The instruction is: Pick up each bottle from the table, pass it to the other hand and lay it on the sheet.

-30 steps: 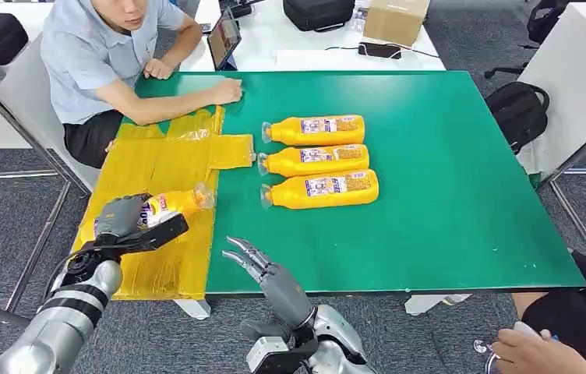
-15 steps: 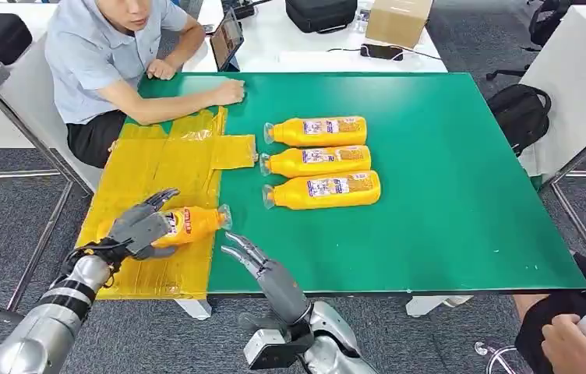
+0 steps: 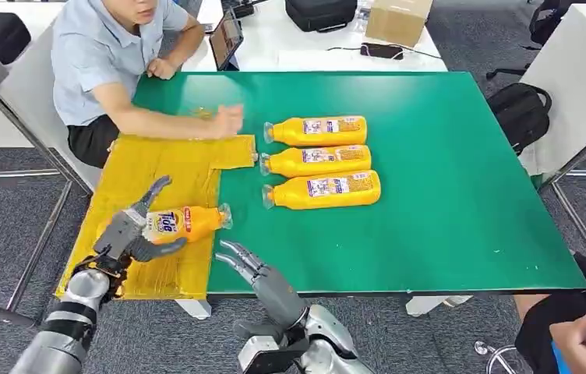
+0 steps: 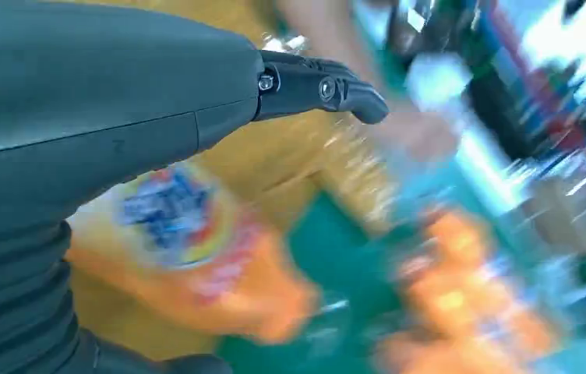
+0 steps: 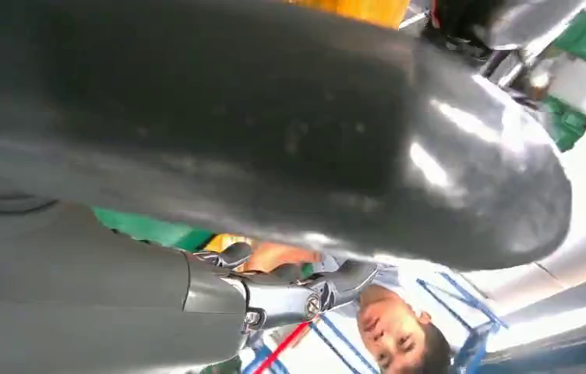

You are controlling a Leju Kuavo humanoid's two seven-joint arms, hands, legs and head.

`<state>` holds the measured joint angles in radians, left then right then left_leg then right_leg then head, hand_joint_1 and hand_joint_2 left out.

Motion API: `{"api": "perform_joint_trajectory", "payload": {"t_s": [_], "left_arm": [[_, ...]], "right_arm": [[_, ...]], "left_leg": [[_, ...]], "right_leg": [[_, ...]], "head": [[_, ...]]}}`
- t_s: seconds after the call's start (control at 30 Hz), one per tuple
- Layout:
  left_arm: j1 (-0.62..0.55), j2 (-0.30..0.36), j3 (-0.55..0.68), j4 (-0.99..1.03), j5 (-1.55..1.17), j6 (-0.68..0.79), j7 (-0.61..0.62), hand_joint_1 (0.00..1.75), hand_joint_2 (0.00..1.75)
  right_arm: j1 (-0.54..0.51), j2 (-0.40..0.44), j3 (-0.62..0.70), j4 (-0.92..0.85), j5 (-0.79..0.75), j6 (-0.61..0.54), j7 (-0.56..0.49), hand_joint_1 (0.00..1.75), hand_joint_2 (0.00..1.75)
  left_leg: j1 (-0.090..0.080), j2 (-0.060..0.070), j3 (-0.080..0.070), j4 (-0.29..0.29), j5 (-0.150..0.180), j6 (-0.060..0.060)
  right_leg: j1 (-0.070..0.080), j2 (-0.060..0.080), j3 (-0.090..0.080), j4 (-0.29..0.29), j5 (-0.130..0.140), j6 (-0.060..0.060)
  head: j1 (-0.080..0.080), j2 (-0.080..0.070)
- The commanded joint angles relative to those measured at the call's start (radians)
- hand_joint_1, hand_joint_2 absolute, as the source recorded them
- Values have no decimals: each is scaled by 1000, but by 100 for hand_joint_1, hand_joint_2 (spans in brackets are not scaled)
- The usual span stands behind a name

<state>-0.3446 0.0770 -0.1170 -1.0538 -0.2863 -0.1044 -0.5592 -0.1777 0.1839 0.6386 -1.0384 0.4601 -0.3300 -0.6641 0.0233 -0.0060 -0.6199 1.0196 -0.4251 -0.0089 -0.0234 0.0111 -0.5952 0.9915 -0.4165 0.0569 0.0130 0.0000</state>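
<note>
right hand: nearest, at the table's front edge, fingers spread, holding nothing.
left hand: over the near part of the sheet, fingers splayed wide around the base of the laid bottle, not closed on it; whether a finger touches it, I cannot tell.
laid bottle: on its side on the sheet's right edge, cap poking onto the green table, label up. It looks placed.
sheet: yellow, crinkly plastic, spread over the table's left side.
row of bottles: three more, side by side on the bare table, caps toward the sheet, well apart from both hands.
person's hand: moving over the sheet's far right part, just beside the far bottle's cap.
handling: full orange bottles, likely fairly heavy; smooth rounded plastic, probably slick and prone to roll when lying down. Walls seem stiff enough for a firm wrap.
where to hold: around the wide labelled body near the middle, so the weight balances; the neck looks too thin and would let the bottle swing.
next: probably the right hand takes the nearest of the row.
</note>
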Motion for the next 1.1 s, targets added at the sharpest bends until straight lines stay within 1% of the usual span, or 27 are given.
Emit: {"api": "perform_joint_trajectory", "payload": {"t_s": [0.03, 0.07, 0.1, 0.13, 0.23, 0.27, 0.3, 0.33, 0.37, 0.4, 0.43, 0.53, 0.67, 0.7, 0.73, 0.77, 0.87, 0.9, 1.0, 1.07, 1.1], "left_arm": [[-8, -197, 233, -174, 357, 121, 142, 0, 175], [-4, -197, 242, -179, 372, 132, 132, 0, 175], [12, -197, 247, -202, 389, 161, 104, 0, 175], [26, -190, 241, -219, 397, 165, 102, 0, 175], [29, -189, 241, -219, 397, 165, 102, 0, 175], [29, -189, 241, -219, 397, 165, 102, 0, 175], [29, -189, 241, -219, 397, 165, 102, 0, 175], [31, -189, 237, -222, 400, 166, 103, 0, 175], [31, -189, 237, -222, 400, 166, 103, 0, 175], [31, -189, 237, -222, 400, 166, 103, 0, 175], [31, -189, 237, -222, 400, 166, 103, 0, 175], [31, -189, 237, -222, 400, 166, 103, 0, 175], [31, -189, 237, -222, 400, 166, 103, 0, 175], [33, -197, 247, -227, 408, 189, 97, 0, 175], [56, -217, 274, -263, 422, 253, 89, 0, 175], [71, -222, 278, -286, 430, 271, 82, 0, 175], [139, -248, 298, -381, 458, 314, 72, 0, 175], [166, -253, 295, -414, 462, 317, 70, 0, 175], [241, -274, 276, -505, 463, 323, 65, 0, 175], [280, -272, 243, -538, 406, 354, 58, 0, 175], [294, -269, 231, -540, 368, 379, 69, 0, 175]], "right_arm": [[17, -23, -82, -13, 33, -70, -29, 0, 175], [16, -27, -87, -20, 44, -77, -21, 0, 175], [19, -35, -96, -35, 86, -100, 25, 0, 175], [22, -42, -105, -53, 90, -90, 31, 0, 175], [22, -42, -106, -53, 90, -90, 31, 0, 175], [22, -42, -106, -53, 90, -90, 31, 0, 175], [22, -42, -106, -53, 90, -90, 31, 0, 175], [24, -39, -106, -51, 91, -85, 31, 0, 175], [24, -39, -106, -51, 91, -85, 31, 0, 175], [24, -39, -106, -51, 91, -85, 31, 0, 175], [24, -39, -106, -51, 91, -85, 31, 0, 175], [24, -39, -106, -51, 91, -85, 31, 0, 175], [24, -39, -106, -51, 91, -85, 31, 0, 175], [20, -42, -105, -44, 128, -112, 62, 0, 175], [12, -55, -113, -35, 221, -160, 168, 0, 175], [9, -66, -119, -40, 259, -174, 205, 0, 175], [-11, -109, -173, -26, 391, -204, 351, 0, 175], [-11, -121, -191, -27, 437, -210, 383, 0, 175], [-7, -139, -258, -18, 527, -224, 450, 0, 175], [2, -146, -297, -18, 558, -203, 481, 0, 175], [6, -150, -310, -15, 582, -194, 503, 0, 175]], "left_leg": [[0, -2, 0, 0, 0, 2], [0, -2, 2, 0, -1, 2], [0, -1, 1, 0, -1, 2], [0, -1, 0, 0, 0, 1], [0, 1, 0, 0, -1, 1], [0, 1, 3, -1, -1, 2], [0, 0, 0, 0, 0, 1], [0, -1, 2, -1, -1, 2], [0, 0, 1, 0, -1, 2], [0, 0, 3, -1, -1, 2], [0, 0, 1, 0, -1, 2], [0, 0, 3, -1, -1, 2], [0, 0, 0, 0, 0, 1], [0, 0, 2, -1, -1, 2], [0, 0, 3, -1, -1, 2], [0, 1, 1, -1, -1, 2], [0, 3, 5, -2, -2, 3], [0, 3, 3, -1, -2, 3], [0, 1, 4, -1, -2, 4], [-1, 1, 3, -1, -2, 3], [-1, 2, 4, -1, -3, 3]], "right_leg": [[1, -3, 2, -1, -1, -2], [1, -4, 3, -1, -1, -3], [1, -3, 3, -1, -1, -2], [0, -1, 1, -1, 0, -1], [0, 0, 0, -1, 0, -1], [1, -1, 2, -1, -1, -3], [1, -1, 0, -1, 0, -1], [1, -3, 3, -2, -1, -3], [1, -2, 1, -1, -1, -1], [1, -3, 3, -2, -1, -2], [1, -1, 1, -1, -1, -1], [1, -2, 3, -2, -1, -3], [1, -1, 1, -1, 0, -2], [1, -2, 3, -1, -1, -3], [2, -3, 4, -2, -1, -4], [1, -1, 1, -1, 0, -2], [1, 0, 5, -3, -1, -3], [1, 1, 3, -2, 0, -2], [1, -1, 5, -4, -1, -2], [0, 0, 4, -2, -1, -2], [0, 0, 5, -3, -1, -2]], "head": [[0, 0], [0, 0], [0, 0], [0, 0], [0, 0], [0, 0], [0, 0], [0, 0], [0, 0], [0, 0], [0, 0], [0, 0], [0, 0], [0, 0], [0, 0], [0, 0], [0, 0], [0, 0], [0, 0], [0, 0], [0, 0]]}}
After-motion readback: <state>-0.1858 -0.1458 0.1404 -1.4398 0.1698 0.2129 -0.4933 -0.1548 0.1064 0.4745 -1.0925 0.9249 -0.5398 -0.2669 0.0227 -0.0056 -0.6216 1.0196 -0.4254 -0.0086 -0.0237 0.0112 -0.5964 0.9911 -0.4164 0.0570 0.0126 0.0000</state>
